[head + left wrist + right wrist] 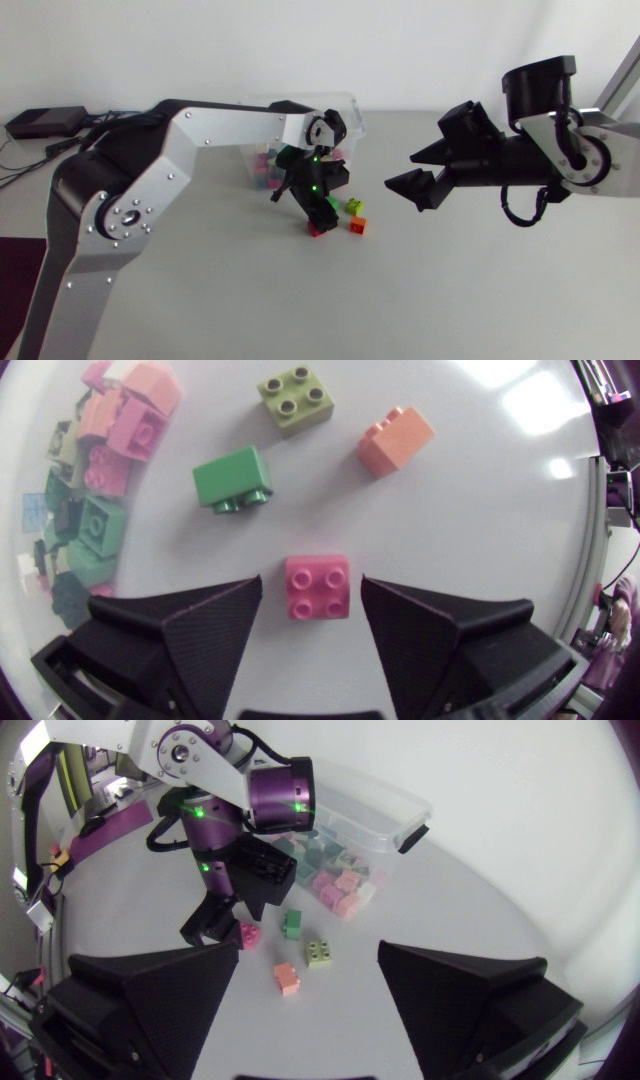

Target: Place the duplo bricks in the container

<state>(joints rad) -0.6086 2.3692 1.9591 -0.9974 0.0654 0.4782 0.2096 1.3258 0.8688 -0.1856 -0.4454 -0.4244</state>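
Pink four-stud duplo brick (318, 587), studs up, between parted left pincer (310, 592)

Surface (470, 300) pale grey, matte, plain. Lighting even. Two bright glare patches (540, 400) on surface in left wrist view. Small black box (45, 122) with cables at far left corner.

Grey table (470, 290) — clear container (385, 812), pink brick (318, 587), green brick (232, 478), lime brick (296, 400), orange brick (396, 440).

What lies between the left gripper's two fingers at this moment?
A pink duplo brick, studs up, sits between the open fingers of the left gripper, with a slim gap on either side. The left wrist view shows it.
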